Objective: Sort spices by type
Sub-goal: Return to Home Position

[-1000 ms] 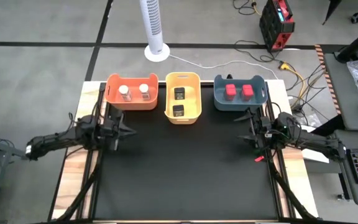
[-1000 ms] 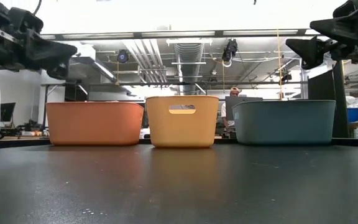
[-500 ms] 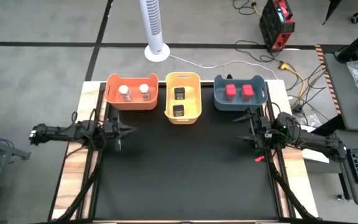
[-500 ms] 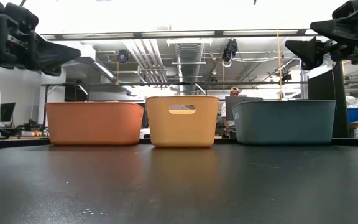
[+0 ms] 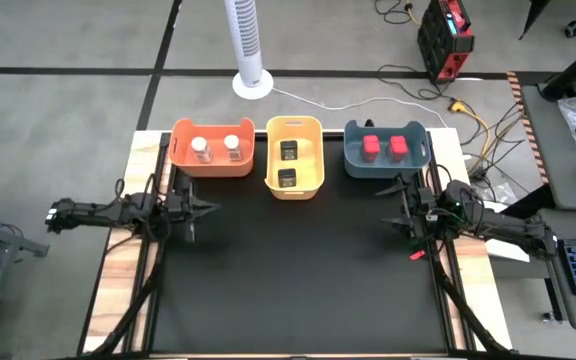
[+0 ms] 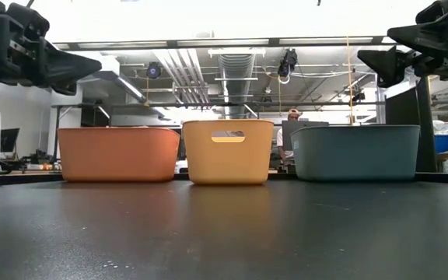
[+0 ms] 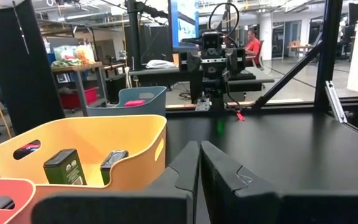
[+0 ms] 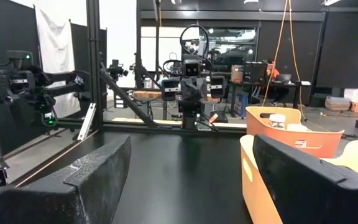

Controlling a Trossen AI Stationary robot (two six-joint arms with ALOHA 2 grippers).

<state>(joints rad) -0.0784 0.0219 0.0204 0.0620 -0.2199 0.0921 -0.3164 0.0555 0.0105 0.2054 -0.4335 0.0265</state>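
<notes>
Currently, at the table edges, the left arm shows jaws together, the right arm jaws apart.

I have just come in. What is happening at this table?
The sorting looks done. Two clear jars are in the orange bin, two black containers in the yellow bin, two red ones in the blue bin. Neither arm holds anything: the left gripper is shut at the left side of the table, the right gripper open at its right side.
</notes>
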